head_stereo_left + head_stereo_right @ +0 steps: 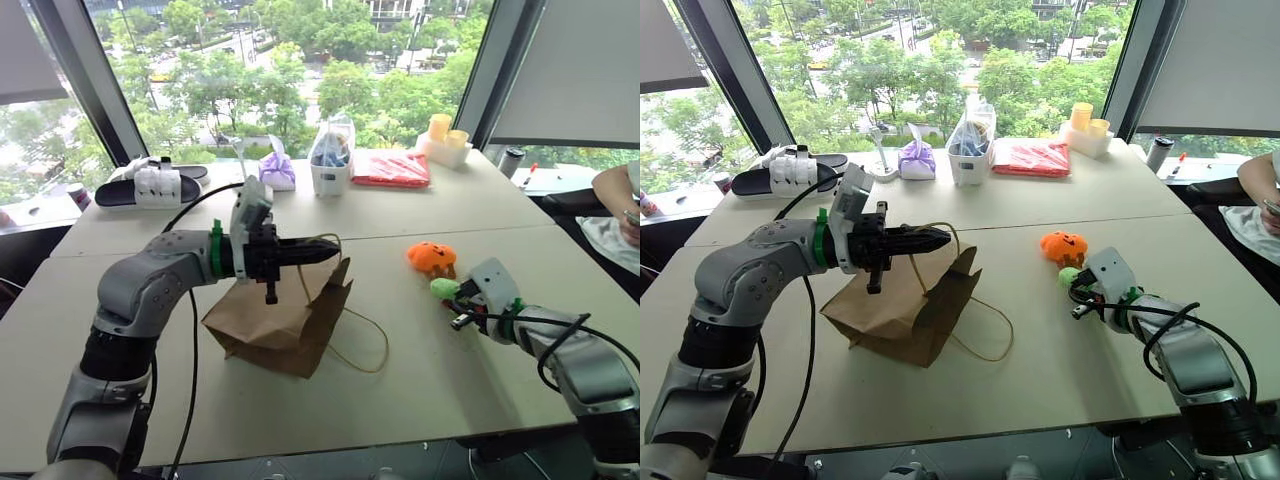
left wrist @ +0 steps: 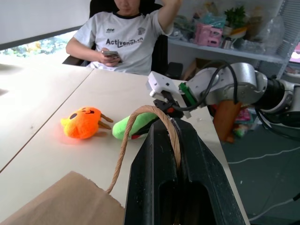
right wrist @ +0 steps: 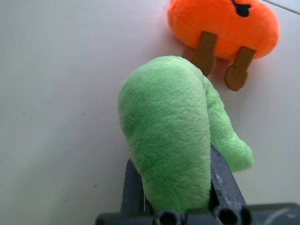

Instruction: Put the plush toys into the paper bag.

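Left hand (image 1: 325, 252), nearest, clamped on cord handle (image 2: 140, 136), lifting paper bag (image 1: 285, 320) mouth off counter (image 1: 420, 380). Right hand (image 3: 176, 197) closed around green plush (image 3: 168, 131), grip firmness unclear. Orange plush (image 1: 432, 258) just beyond. Step: first pickup. Next: lift, carry left into bag; mouth looks narrow. Clutter far off.
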Controlling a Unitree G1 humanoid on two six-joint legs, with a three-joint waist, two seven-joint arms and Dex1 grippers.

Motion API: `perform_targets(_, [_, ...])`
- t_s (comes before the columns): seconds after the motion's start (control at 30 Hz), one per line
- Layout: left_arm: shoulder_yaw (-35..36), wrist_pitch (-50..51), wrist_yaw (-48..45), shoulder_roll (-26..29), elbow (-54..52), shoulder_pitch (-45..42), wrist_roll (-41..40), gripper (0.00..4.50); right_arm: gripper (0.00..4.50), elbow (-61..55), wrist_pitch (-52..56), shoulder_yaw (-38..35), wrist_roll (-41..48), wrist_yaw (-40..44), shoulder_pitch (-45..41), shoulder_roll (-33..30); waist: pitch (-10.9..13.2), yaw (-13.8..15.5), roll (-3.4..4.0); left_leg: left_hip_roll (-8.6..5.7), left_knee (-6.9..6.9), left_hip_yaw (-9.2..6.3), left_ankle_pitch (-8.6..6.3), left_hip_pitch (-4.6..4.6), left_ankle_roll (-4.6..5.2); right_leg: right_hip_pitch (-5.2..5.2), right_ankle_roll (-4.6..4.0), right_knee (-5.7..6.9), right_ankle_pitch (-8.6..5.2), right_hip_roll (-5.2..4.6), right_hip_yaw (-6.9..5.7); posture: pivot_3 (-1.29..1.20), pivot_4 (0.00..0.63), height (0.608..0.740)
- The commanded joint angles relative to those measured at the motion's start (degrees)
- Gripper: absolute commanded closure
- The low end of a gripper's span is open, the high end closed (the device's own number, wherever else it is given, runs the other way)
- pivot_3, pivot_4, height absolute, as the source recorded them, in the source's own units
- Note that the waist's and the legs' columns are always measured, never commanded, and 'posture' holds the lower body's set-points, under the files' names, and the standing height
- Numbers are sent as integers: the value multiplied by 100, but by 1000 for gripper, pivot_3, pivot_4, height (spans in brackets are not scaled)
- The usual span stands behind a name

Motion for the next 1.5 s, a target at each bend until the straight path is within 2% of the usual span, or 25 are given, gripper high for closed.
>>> perform_targets(0.03, [145,-182,-246,193,212,-74,93,4500,4455,-1404,270,-533,1104,765,-181,-208,1,-9,2,0,-1,0,0,-1,0,-1,0,0,0,0,0,0,150,740])
perform_targets(0.23, [137,-266,-357,196,594,-277,201,4500,4455,-1797,498,129,1410,618,-781,188,2,11,-1,3,1,-1,-1,1,2,0,0,0,0,1,-2,0,150,740])
perform_targets(0.6, [446,-218,-118,-36,918,-606,90,4500,4455,-1202,-148,1835,668,521,-1563,1036,3,-29,-2,-1,-2,1,-1,-2,2,-10,0,2,0,-4,-2,0,150,740])
perform_targets(0.7, [475,-200,-83,-44,875,-589,59,4500,4455,-1049,-256,2099,575,534,-1700,1340,3,-23,-2,0,-3,0,0,-2,0,-15,1,6,0,-4,-2,0,150,740])
perform_targets(0.97, [725,149,92,-12,660,-633,-318,4500,4455,797,-1175,2590,41,596,-2433,2538,2,-30,-3,-1,-2,0,2,-2,-3,-16,0,10,1,-5,-2,0,150,740])
perform_targets(1.07, [822,260,192,-34,605,-671,-459,4500,4455,1341,-1458,2668,-104,663,-2662,2893,2,-45,-2,-1,-3,0,20,-2,-34,-18,0,11,1,-4,-2,0,150,740])
perform_targets(1.2, [925,386,347,-45,495,-692,-623,4500,2852,1902,-1723,2699,-255,818,-2875,3206,2,-43,-2,-1,-6,-5,21,-2,-37,-22,0,14,1,-4,-2,0,150,740])
perform_targets(1.3, [953,416,426,-54,444,-664,-671,4500,1287,1867,-1721,2687,-313,885,-2917,3252,2,-44,-2,-2,-6,-20,21,-2,-38,-22,0,14,1,-4,-2,0,150,740])
perform_targets(1.37, [967,414,478,-63,450,-660,-694,4500,208,1564,-1649,2779,-500,967,-2901,3013,2,-44,-2,-3,-7,-22,22,-2,-39,-23,0,14,1,-4,-2,0,150,740])
perform_targets(1.5, [975,383,518,-44,474,-652,-711,4500,93,484,-1129,2485,-384,1130,-2687,2349,3,-26,-2,-5,-7,-23,21,-5,-39,-24,0,14,1,-5,-2,0,150,740])
